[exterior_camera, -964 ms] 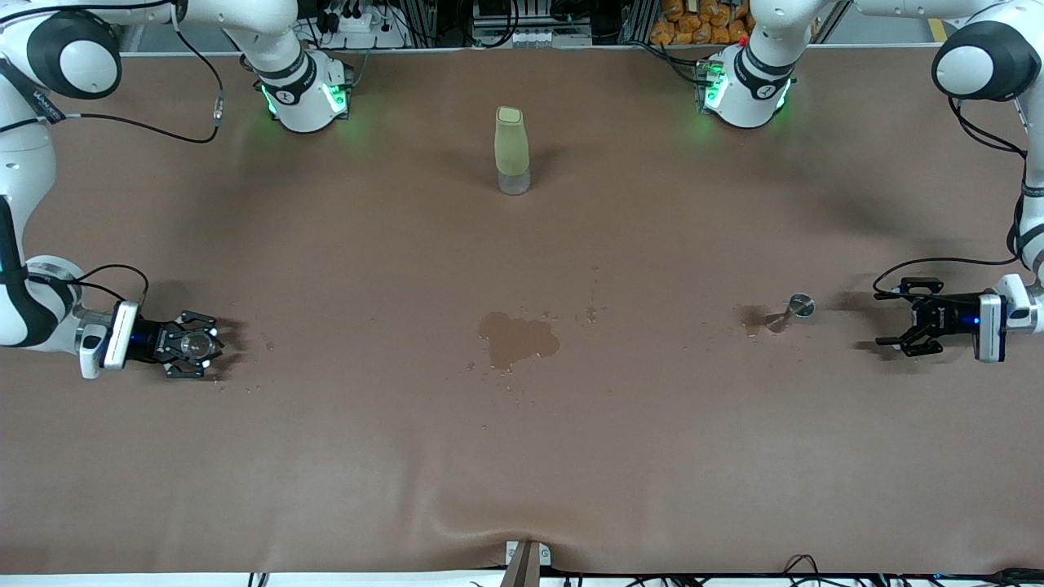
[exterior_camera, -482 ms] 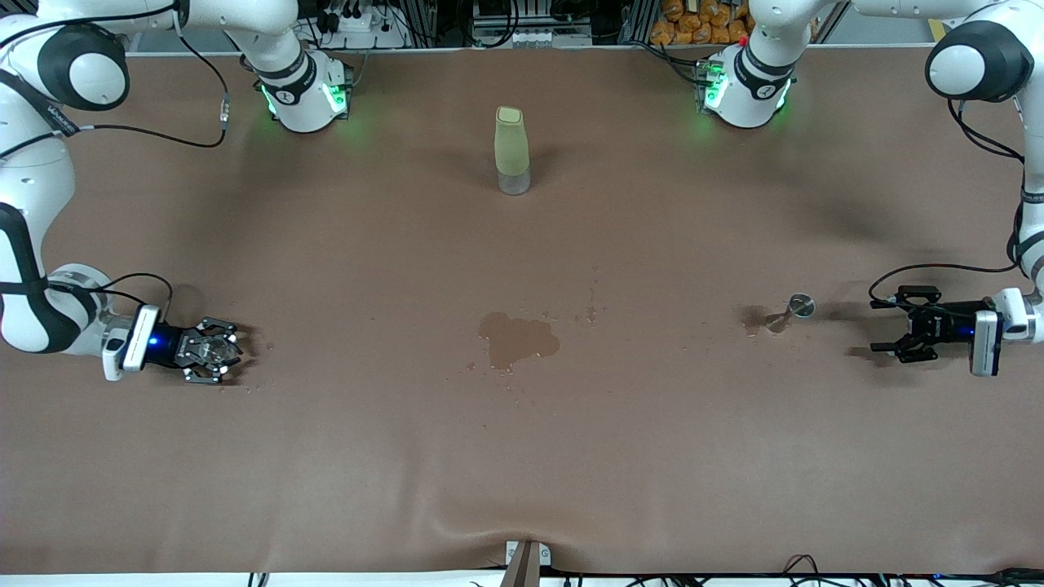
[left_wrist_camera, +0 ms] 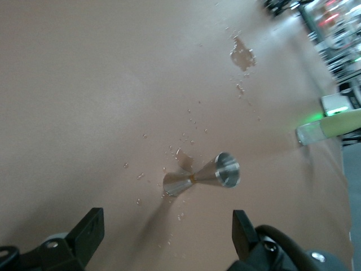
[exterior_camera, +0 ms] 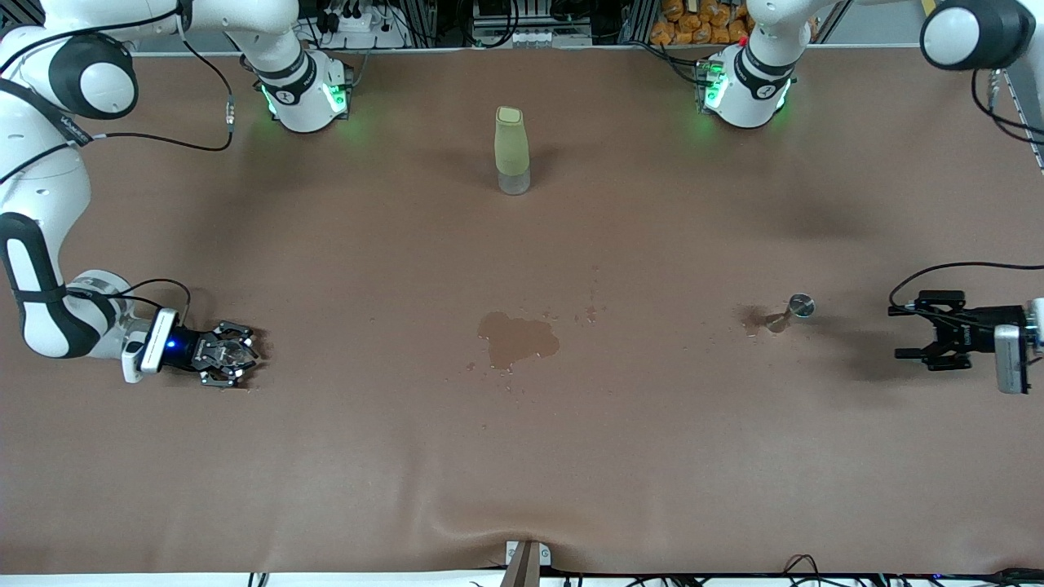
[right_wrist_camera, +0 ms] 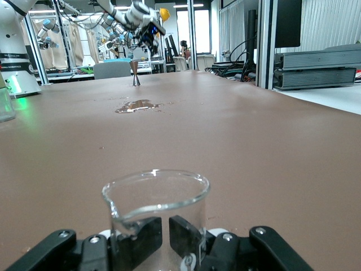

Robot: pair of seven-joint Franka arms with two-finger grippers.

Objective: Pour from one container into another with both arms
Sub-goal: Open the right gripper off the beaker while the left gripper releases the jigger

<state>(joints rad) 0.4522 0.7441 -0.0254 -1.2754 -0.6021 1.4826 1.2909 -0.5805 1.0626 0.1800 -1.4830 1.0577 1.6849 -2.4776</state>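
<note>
right gripper [exterior_camera: 232, 361] low at right arm's end of surface [exterior_camera: 522, 456], jaws clamped round glass cup [right_wrist_camera: 155, 210], upright to keep contents | jigger [exterior_camera: 789, 314] standing beside spill [exterior_camera: 517, 338] | left gripper [exterior_camera: 912, 337] jaws wide, lined up toward jigger

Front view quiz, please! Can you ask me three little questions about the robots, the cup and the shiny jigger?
1. True or false: the left end effector is shut on the jigger.
2. Pick one: what sits in the right end effector? A nothing, B the cup, C the jigger.
3. Fill in: the puddle lies on the table between the cup and the ____.

Key: 1 false, because it is open and apart from the jigger. 2 B. 3 jigger.
</note>
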